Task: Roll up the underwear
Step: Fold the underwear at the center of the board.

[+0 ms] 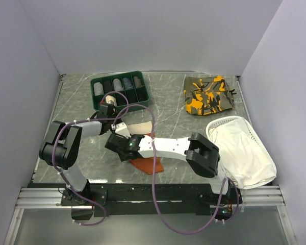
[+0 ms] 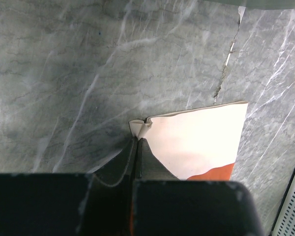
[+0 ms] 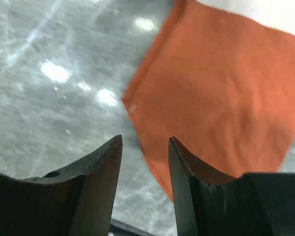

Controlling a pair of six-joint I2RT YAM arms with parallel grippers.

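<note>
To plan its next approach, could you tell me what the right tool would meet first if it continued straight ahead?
Probably the near edge of the rust-orange fabric underwear, lying flat on the grey marbled tabletop. The open right tool lines up with it, though depth is unclear.

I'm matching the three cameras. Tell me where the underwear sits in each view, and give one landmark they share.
Top external: the underwear lies mid-table, mostly hidden under both arms.
Left wrist: the underwear shows its cream panel centre-right; the left gripper pinches its corner.
Right wrist: the underwear shows orange fabric at upper right, beyond the open right gripper.
Shared landmark: the grey marbled tabletop.
</note>
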